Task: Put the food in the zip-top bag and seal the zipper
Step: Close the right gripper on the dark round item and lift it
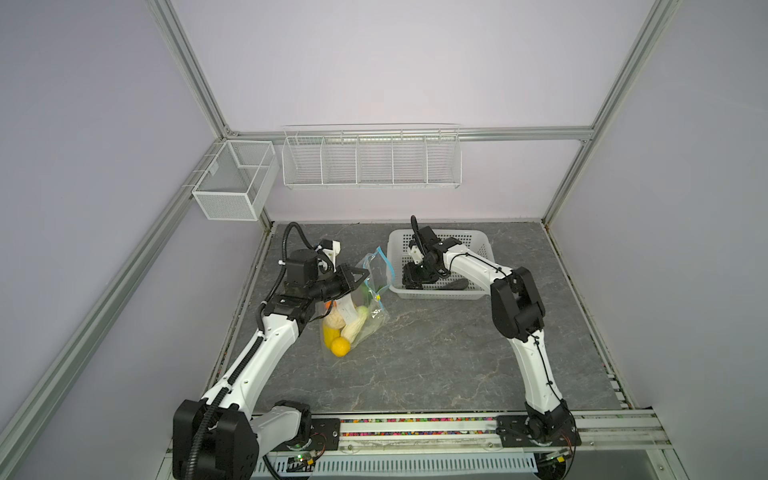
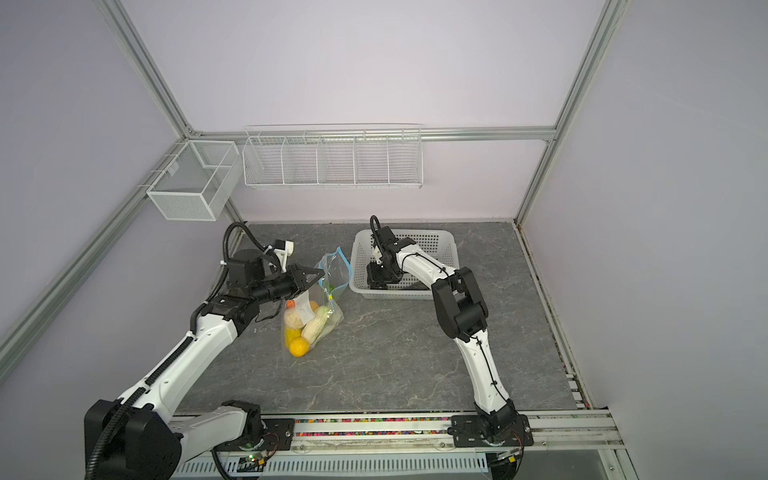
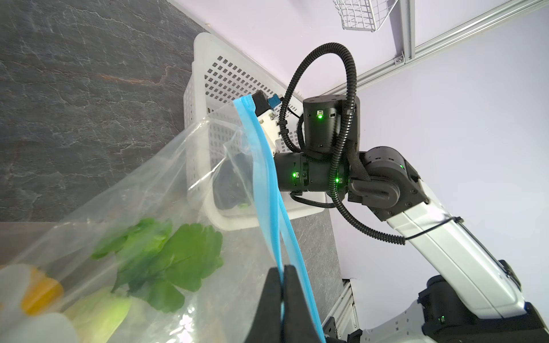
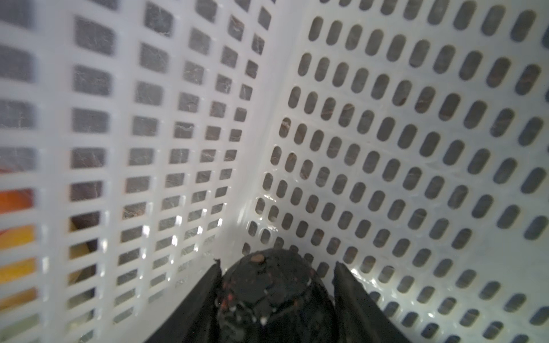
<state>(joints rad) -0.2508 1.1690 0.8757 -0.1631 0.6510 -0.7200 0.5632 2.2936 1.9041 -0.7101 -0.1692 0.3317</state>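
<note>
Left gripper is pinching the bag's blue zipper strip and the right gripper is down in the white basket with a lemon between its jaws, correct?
Not a lemon. The right wrist view shows the dark avocado between the jaws of the right gripper. The rest holds: the left gripper pinches the blue zipper strip, and the right gripper is inside the white basket.

No readable text or numbers; faint marks on white label patch (image 2: 304,309) of clear plastic zip-top bag (image 2: 332,270), too small to read.

The zip-top bag (image 3: 142,190) is glossy plastic, the basket (image 1: 440,296) smooth plastic.
</note>
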